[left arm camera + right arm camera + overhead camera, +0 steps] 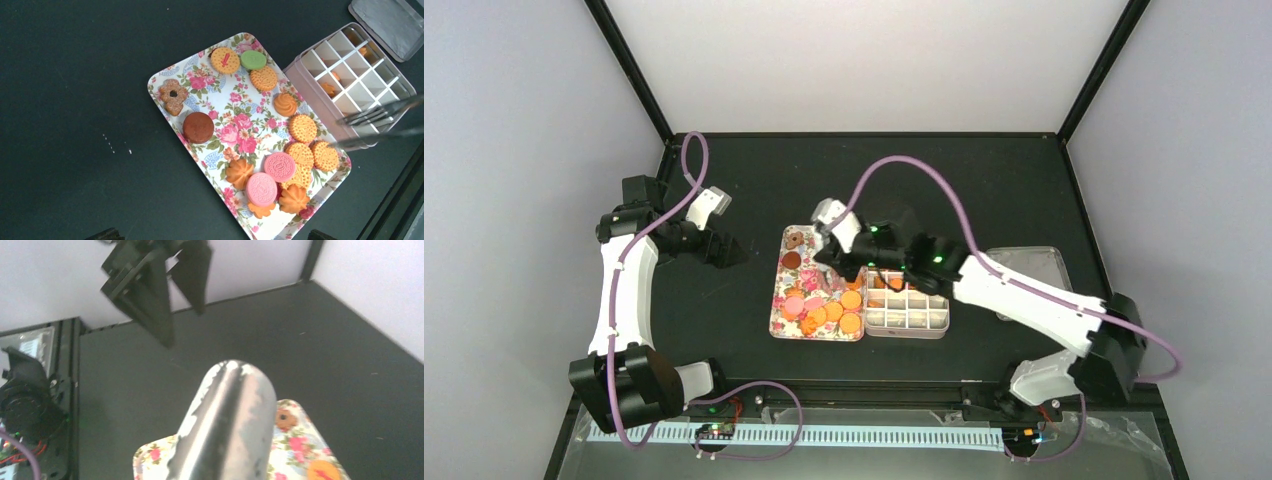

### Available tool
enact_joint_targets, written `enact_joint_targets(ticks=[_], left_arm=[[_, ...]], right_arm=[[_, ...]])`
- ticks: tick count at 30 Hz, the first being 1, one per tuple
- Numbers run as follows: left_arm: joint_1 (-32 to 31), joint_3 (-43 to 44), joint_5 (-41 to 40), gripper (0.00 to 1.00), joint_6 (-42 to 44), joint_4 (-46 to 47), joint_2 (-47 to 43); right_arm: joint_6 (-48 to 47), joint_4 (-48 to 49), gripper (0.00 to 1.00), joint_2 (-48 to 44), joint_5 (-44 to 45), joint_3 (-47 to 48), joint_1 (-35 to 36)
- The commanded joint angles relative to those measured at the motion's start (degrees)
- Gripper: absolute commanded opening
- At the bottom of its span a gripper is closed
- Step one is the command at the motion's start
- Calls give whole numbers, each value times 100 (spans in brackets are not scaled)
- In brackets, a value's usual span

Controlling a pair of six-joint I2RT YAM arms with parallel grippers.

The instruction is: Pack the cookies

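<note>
Item 1, the cookies. Most are found lying on the flower-patterned tray, which rests flat on the black table. In the top view the orange, pink and golden pieces are crowded at the tray's 6 o'clock end. A round brown piece and a flower-shaped brown piece are set apart toward 12 o'clock. A few orange pieces are seen inside compartments of the divided box. Which cells they occupy cannot be counted reliably.

Item 2, the divided box. It is placed at 3 o'clock of the tray, just beside it, with its long wall against the tray's edge. Its clear lid lies separately on the table, at 2 o'clock of the box.

Item 3, the left end effector. It is held above the table at 9 o'clock of the tray, well apart from it. Its fingers are spread wide and nothing is seen between them.

Item 4, the right end effector. It is positioned over the tray's upper right part. The metal tongs are grasped in it. They fill the lower middle of the right wrist view, so the fingers themselves are hidden. In the left wrist view the two tong blades are seen slightly parted, raised in front of the box's near corner, with no cookie between them.
</note>
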Motion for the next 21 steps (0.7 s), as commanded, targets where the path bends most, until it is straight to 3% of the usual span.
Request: enact_joint_targets(ticks=[1, 13, 21], left_arm=[[25, 174, -81, 99, 69, -129, -126], [25, 214, -113, 99, 121, -191, -146], [29, 218, -114, 99, 135, -243, -172]], right_arm=[[-13, 392, 26, 712, -261, 328, 407], [-404, 613, 31, 1649, 123, 821, 662], [-824, 197, 32, 1950, -39, 1093, 654]])
